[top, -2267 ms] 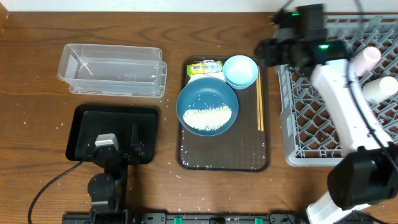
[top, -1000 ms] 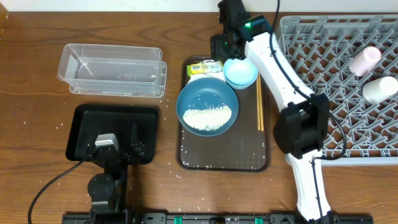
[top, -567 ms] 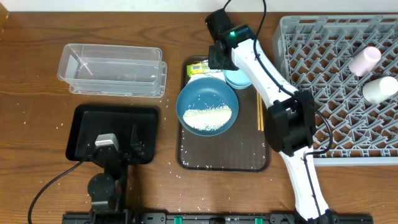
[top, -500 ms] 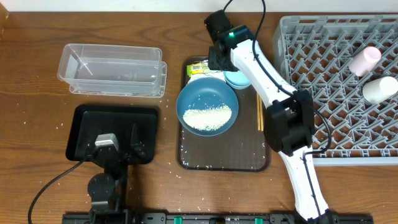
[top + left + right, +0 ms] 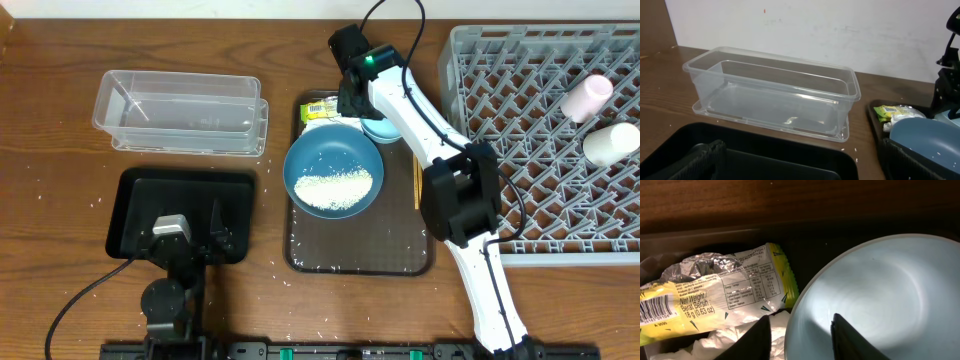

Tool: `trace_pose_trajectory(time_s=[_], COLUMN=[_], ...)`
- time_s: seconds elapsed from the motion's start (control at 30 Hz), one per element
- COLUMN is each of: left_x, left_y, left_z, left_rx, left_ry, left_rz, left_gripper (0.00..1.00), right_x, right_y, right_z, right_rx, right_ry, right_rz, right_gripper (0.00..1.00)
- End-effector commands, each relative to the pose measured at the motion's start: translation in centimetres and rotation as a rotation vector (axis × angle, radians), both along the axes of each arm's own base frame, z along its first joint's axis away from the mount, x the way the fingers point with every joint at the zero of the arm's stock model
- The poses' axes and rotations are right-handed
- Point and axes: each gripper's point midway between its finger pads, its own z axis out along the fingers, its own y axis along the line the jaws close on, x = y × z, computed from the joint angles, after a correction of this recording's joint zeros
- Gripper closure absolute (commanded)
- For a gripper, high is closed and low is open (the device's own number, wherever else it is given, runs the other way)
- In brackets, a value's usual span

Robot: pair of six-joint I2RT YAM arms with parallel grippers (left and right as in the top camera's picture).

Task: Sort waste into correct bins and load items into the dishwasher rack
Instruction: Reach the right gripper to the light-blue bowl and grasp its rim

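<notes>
My right gripper (image 5: 352, 102) (image 5: 802, 340) is open, one finger inside the light-blue cup (image 5: 388, 126) (image 5: 880, 290) and one outside its left rim. The yellow-green wrapper (image 5: 326, 108) (image 5: 705, 290) and white napkin (image 5: 735, 342) lie just left of it. The dark-blue bowl (image 5: 333, 175) holds white rice (image 5: 333, 188). Chopsticks (image 5: 417, 175) lie along the right side of the brown tray. Pink (image 5: 586, 97) and white (image 5: 610, 143) cups lie in the grey rack (image 5: 520, 120). My left gripper (image 5: 185, 240) (image 5: 805, 172) is open, high over the black tray (image 5: 140, 190).
The clear tub (image 5: 180, 110) (image 5: 775, 95) stands behind the black tray. The brown serving tray (image 5: 360, 255) holds the bowl, cup and waste. Loose rice grains are scattered on the wooden table around the trays.
My right arm has swung left from the rack to the far end of the brown tray and come down over the light-blue cup's left rim. The left arm has not moved.
</notes>
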Motion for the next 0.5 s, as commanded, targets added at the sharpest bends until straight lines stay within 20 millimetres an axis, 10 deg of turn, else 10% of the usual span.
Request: trace_pose_trajectory(time_s=[0.0,0.47], left_x=[-0.09,-0.09], left_y=[0.16,0.16], left_z=[-1.76,-1.75], left_rx=[0.012,0.012], left_ry=[0.054,0.054], left_rz=[0.007,0.007], left_gripper=[0.02,0.02], right_x=[-0.32,-0.98], right_y=[0.32,-0.05], right_z=[-0.49,-1.21], right_rx=[-0.018,-0.033], right_ry=[0.004,0.037], right_rz=[-0.013,-0.023], right_gripper=[0.70,0.79])
